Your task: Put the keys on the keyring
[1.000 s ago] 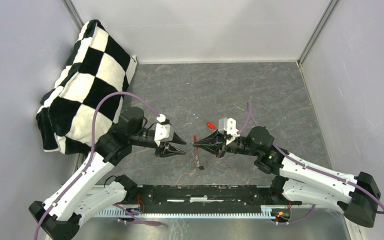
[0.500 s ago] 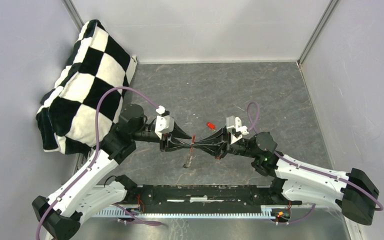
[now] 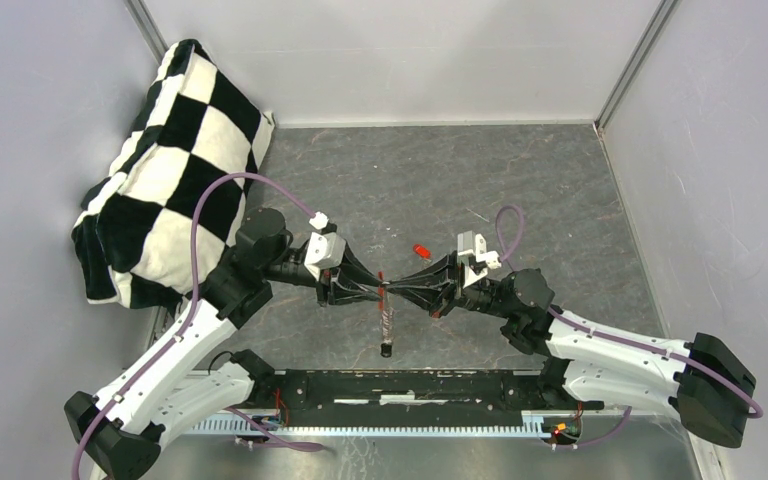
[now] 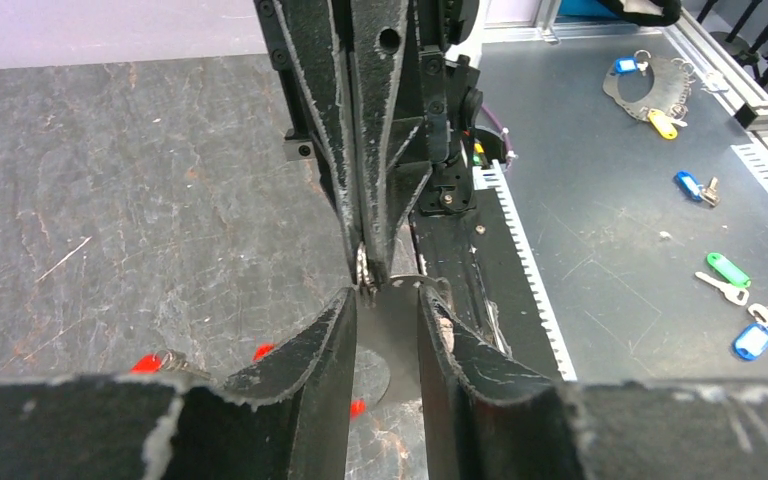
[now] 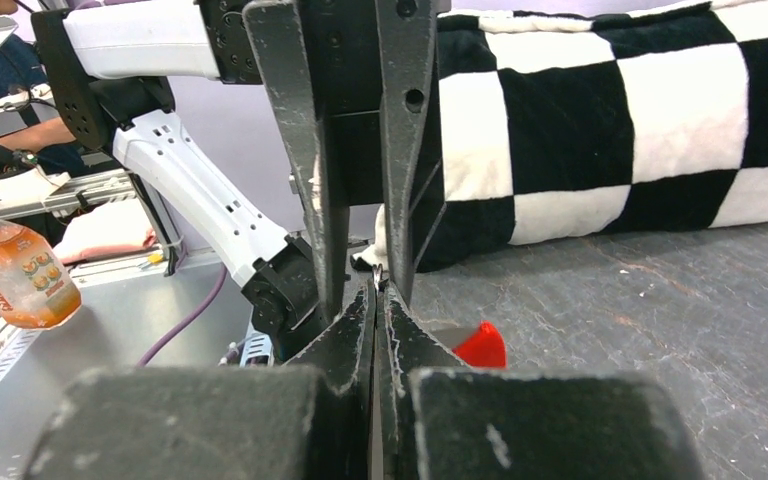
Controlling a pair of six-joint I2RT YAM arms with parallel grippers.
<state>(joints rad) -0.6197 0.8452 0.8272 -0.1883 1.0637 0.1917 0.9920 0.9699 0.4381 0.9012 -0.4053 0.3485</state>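
**Two tips meet over a dangling ring**

Nearest the bases, what looks like the small black-headed metal key point(image 3: 387, 349) dangles at 6 o'clock below the thin keyring of red band and grey toothed chain point(image 3: 386, 315), whose long axis runs 12 to 6. The right gripper point(image 3: 397, 291) reaches in level from 3 o'clock, clamped tight on the ring's top. The left gripper point(image 3: 371, 291) faces it from 9 o'clock, jaws apart, straddling that tip and holding nothing I can see. Farther off at 1 o'clock, the tiny red-headed key point(image 3: 421, 250) lies on the grey stone-patterned table point(image 3: 520, 180), nearer the right arm.
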